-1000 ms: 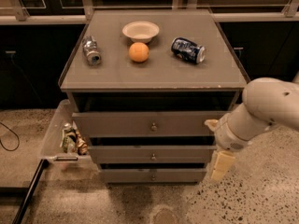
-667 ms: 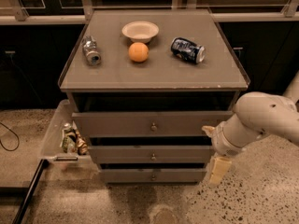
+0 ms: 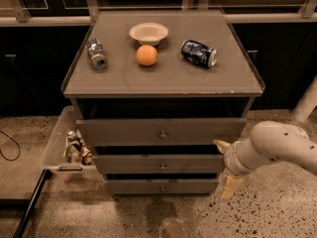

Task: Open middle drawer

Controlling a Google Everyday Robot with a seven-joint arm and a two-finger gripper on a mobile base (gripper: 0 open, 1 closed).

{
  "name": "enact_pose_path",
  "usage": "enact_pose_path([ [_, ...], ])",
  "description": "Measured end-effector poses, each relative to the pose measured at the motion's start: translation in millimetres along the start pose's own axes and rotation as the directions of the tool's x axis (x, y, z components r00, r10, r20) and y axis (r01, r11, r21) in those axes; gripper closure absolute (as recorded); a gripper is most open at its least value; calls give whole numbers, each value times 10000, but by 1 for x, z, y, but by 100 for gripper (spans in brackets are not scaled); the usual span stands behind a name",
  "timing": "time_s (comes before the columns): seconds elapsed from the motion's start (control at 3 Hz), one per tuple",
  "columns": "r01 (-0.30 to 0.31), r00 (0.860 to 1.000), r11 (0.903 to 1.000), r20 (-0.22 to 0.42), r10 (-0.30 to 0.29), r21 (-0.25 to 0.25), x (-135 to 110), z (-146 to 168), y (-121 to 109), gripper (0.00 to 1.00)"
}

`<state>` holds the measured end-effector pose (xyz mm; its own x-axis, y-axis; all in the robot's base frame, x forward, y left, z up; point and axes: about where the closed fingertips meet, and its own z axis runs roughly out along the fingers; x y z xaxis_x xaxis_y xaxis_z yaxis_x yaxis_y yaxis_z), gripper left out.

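The middle drawer (image 3: 148, 163) is the second grey-brown front of the cabinet, with a small round metal knob (image 3: 162, 166) at its centre. It stands a little out from the cabinet, less far than the top drawer (image 3: 129, 131) above it. My gripper (image 3: 226, 165) is at the right end of the middle drawer front, well to the right of the knob. It is open and empty, with one cream finger (image 3: 221, 144) up by the top drawer's lower corner and the other (image 3: 230, 186) down by the lowest drawer (image 3: 148, 186).
On the cabinet top (image 3: 163, 83) lie a white bowl (image 3: 148, 32), an orange (image 3: 146, 55), a silver can (image 3: 96, 53) and a dark can (image 3: 198, 53). A side tray (image 3: 55, 148) with small items hangs at the left. A white post (image 3: 307, 103) stands at the right.
My arm has moved down and a little left, bringing the gripper closer to the right end of the middle drawer front. The drawers have not moved.
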<state>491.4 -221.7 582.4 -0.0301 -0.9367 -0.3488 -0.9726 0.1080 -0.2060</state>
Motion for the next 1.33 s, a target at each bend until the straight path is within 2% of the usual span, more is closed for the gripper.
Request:
enact_pose_path([
  [0.33,-395,9992,9969,85,390,674,18,29,-8,0],
  [0.67,-395,9992,9969,85,390,674,18,29,-8,0],
  [1.0,-188,9998,9972,60,184,721,17,44,-4,0],
  [1.33,216,9993,9948,279,-245,991,19,75,-5,0],
])
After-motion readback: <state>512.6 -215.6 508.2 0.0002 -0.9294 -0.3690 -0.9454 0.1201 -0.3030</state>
